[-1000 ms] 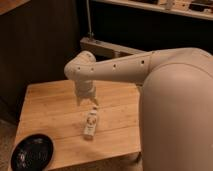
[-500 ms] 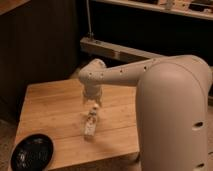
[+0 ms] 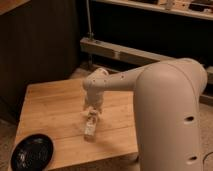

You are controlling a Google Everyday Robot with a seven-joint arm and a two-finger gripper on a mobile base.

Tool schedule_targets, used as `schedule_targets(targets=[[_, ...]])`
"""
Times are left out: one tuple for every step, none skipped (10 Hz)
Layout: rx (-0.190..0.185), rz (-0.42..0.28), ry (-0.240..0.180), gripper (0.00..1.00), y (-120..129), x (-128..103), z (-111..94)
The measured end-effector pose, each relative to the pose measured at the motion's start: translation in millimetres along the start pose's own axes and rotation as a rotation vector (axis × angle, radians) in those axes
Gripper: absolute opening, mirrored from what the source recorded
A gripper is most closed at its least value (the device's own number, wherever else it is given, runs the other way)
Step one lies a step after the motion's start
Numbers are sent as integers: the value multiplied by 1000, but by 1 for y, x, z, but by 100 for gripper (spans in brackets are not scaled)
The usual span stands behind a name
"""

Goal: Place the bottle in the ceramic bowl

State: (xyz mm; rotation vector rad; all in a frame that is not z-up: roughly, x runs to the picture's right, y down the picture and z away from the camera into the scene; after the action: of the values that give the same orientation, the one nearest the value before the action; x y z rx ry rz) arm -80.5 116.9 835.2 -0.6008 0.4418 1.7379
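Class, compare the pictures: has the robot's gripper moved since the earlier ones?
Yes. The gripper has dropped lower and slightly right, away from the table's back edge, toward the bottle, which has not shifted.

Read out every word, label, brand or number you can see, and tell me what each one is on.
bottle, lying on the table: its label has dark print, too blurred to read.
gripper, just above the bottle's upper end: no markings can be made out.
ceramic bowl, at the table's near left corner: no text.
Nothing readable anywhere else.
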Motion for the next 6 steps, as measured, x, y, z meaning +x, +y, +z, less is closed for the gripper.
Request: schedule_targets(targets=[[0,-1,9,65,-1,2,6],[-1,-1,17,65,-1,3,10],[-2,2,33,65,-4,6,20],[-5,2,45,65,-4,9,25],[-8,2,55,65,-6,10,28],[-16,2,71,65,-6,11,31]])
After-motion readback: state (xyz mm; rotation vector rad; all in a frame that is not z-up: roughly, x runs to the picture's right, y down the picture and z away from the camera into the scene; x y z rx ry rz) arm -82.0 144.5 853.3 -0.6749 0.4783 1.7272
